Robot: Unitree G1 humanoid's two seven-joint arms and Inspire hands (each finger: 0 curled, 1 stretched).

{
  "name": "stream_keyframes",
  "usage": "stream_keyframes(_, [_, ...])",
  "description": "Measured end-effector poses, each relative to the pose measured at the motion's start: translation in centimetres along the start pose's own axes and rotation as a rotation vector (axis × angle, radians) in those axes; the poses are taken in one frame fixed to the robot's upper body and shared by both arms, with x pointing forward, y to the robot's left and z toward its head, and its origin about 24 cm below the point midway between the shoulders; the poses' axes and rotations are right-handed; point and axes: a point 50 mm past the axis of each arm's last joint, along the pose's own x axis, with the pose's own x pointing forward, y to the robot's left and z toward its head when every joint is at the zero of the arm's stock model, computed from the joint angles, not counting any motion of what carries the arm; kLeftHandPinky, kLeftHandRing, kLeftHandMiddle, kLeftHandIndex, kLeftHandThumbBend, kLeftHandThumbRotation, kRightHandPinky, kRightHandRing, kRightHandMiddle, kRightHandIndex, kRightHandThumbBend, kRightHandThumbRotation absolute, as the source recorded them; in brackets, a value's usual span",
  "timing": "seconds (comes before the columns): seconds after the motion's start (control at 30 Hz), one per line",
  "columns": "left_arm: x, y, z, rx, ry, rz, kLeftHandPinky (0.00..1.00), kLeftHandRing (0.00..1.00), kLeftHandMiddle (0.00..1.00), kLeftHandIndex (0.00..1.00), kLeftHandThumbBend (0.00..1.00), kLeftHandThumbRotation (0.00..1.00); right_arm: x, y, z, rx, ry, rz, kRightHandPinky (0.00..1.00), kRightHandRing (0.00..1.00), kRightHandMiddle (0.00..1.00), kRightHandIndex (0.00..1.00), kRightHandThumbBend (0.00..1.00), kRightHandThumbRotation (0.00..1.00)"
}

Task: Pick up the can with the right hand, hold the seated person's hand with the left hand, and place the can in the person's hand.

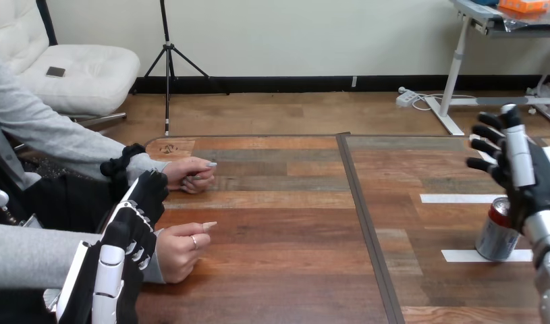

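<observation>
You could not see the right side of the can (496, 236); it sat behind the right hand (521, 169). The left hand (133, 229) covered the wrist of the person's nearer hand (184, 246), so contact there could not be judged. Both forearms were cut off at the bottom edge.

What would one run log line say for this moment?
left hand at person's nearer hand, grip unclear | right hand open above can | can upright on table, not grasped

Count: 1 can (496, 233). 2 robot hands: left hand (127, 236), right hand (511, 162). 2 of the person's: far hand (191, 174), near hand (181, 246). 2 plainly visible white tape strips (461, 198) (459, 256), 1 surface (279, 223).
</observation>
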Motion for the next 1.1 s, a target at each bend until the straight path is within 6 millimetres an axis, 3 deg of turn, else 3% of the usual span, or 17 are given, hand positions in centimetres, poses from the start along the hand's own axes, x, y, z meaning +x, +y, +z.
stream_keyframes(0.27, [0.0,0.0,0.0,-0.001,-0.001,-0.006,1.0,0.96,0.95,0.93,0.56,1.0,0.0,-1.1,-0.1,0.0,0.021,-0.048,0.82,0.9,0.89,0.88,0.84,0.95])
stream_keyframes(0.6, [0.0,-0.1,0.0,-0.01,-0.006,-0.022,1.0,0.97,0.95,0.94,0.58,1.0,-0.2,-2.1,-0.3,-0.004,0.044,-0.093,0.96,0.96,0.93,0.93,0.84,0.93])
stream_keyframes(0.77, [0.0,-0.1,0.0,-0.006,-0.004,-0.021,1.0,0.96,0.95,0.93,0.58,1.0,-0.4,-2.5,-0.5,-0.005,0.054,-0.104,0.99,0.98,0.96,0.95,0.84,0.92])
stream_keyframes(1.1, [0.0,0.0,0.0,-0.005,-0.004,-0.018,1.0,0.96,0.94,0.93,0.58,1.0,-0.6,-3.1,-0.8,-0.039,0.082,-0.119,1.0,1.0,0.99,0.98,0.95,0.9])
